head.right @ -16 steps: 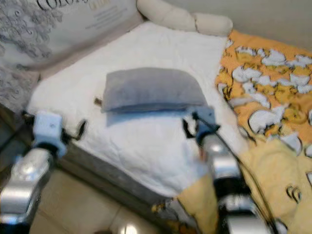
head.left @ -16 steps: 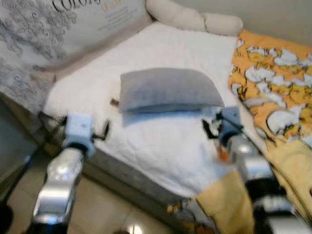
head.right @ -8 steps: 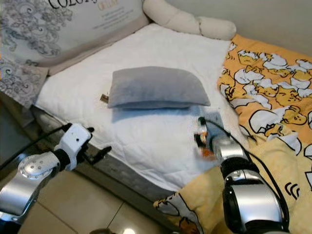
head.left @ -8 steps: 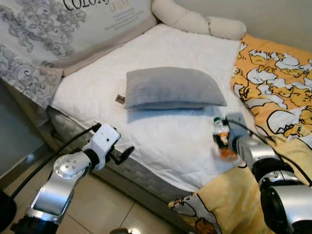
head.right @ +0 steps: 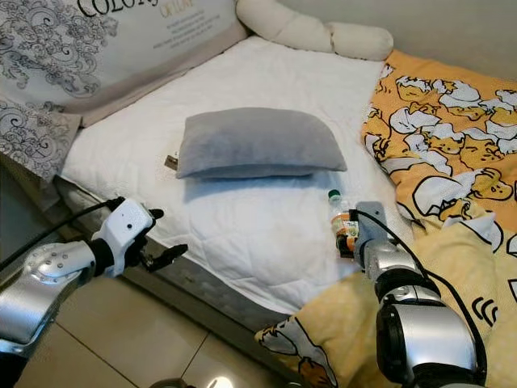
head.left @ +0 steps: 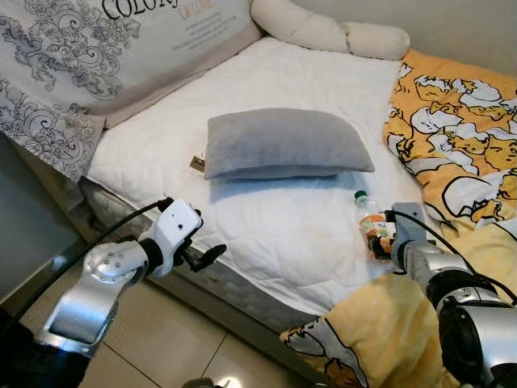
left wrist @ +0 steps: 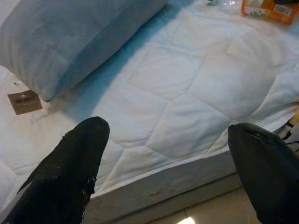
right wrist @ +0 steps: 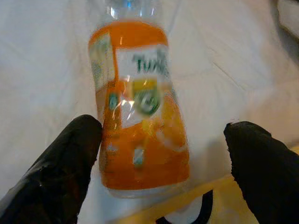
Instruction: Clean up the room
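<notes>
At lower right of the head view, a bottle (head.left: pixel 371 220) with an orange label lies on the white mattress (head.left: pixel 283 234), between the spread fingers of the right gripper (right wrist: pixel 161 163). The left gripper (left wrist: pixel 173 163), fingers apart, hovers at the mattress edge below a grey pillow (head.left: pixel 283 144).

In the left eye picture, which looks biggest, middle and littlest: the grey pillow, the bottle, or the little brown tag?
1. Grey pillow, by far the biggest.
2. Bottle, lying near the right gripper.
3. Brown tag, the littlest.
</notes>
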You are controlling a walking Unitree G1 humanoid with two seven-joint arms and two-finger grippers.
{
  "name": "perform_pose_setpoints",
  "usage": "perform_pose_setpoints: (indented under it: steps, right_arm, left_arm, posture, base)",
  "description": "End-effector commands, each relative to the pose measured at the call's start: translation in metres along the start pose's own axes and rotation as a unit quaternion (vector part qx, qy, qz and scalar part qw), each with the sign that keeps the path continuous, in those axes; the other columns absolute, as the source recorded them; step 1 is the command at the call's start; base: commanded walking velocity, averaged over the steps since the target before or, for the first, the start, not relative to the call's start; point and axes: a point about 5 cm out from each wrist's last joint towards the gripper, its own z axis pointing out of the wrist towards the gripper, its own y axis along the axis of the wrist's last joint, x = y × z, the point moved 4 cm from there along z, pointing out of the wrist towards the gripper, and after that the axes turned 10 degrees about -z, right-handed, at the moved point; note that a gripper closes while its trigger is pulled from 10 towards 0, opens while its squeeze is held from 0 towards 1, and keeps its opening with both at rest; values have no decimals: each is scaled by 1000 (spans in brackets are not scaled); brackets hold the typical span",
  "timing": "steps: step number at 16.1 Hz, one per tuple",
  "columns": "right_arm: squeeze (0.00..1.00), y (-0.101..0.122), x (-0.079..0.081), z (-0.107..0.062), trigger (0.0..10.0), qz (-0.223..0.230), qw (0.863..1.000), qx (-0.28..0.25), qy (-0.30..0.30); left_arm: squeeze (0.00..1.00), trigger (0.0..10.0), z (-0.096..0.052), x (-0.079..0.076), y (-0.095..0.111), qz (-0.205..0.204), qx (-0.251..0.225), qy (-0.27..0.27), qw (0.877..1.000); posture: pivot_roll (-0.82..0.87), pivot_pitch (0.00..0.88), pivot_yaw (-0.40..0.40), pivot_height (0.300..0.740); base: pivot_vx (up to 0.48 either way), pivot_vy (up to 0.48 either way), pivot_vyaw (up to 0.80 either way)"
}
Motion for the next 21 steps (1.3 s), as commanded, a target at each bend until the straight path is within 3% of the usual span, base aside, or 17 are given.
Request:
perform_pose_setpoints:
  steps: [1,7,8,9,11,14,16,20,21]
  right_arm:
    - [0,-2,-2,0,10000,8,1000,-1,-9]
    - [0,-9,-1,1,10000,24,1000,1,-14]
    - [0,-14,2,1,9098,31,999,10,-9]
    - [0,-20,5,2,4941,34,999,19,-5]
    - [0,-28,9,2,1529,38,999,30,-2]
    - [0,-32,9,2,1765,47,998,40,-7]
    - [0,-32,8,2,0,59,997,40,-10]
    - [0,-23,6,2,0,75,997,14,-5]
    - [0,-18,4,2,0,102,995,-1,-3]
  left_arm:
    - [0,10000,-8,-1,-1,2,7,-5,1000]
    - [0,10000,-31,-8,-7,1,32,-18,999]
    - [0,10000,-33,-10,-7,0,35,-21,999]
    - [0,10000,-35,-11,-8,-2,38,-22,999]
    - [0,10000,-36,-13,-9,-6,41,-25,999]
    - [0,10000,-33,-16,-9,-11,41,-30,999]
    - [0,10000,-28,-17,-8,-15,39,-34,999]
    - [0,10000,-22,-20,-12,-33,32,-32,998]
    - [0,10000,-20,-25,-14,-41,28,-34,998]
  posture:
    - [199,0,19,740]
    - [253,0,50,740]
    - [257,0,52,740]
    - [258,0,52,740]
    - [248,0,53,740]
    - [234,0,57,740]
    - [216,0,57,740]
    - [185,0,32,740]
    - [182,0,20,740]
  base:
    - [0,0,0]
    - [0,0,0]
    - [0,0,0]
    - [0,0,0]
    - [0,0,0]
    - [0,0,0]
    - [0,0,0]
    - [0,0,0]
    - [0,0,0]
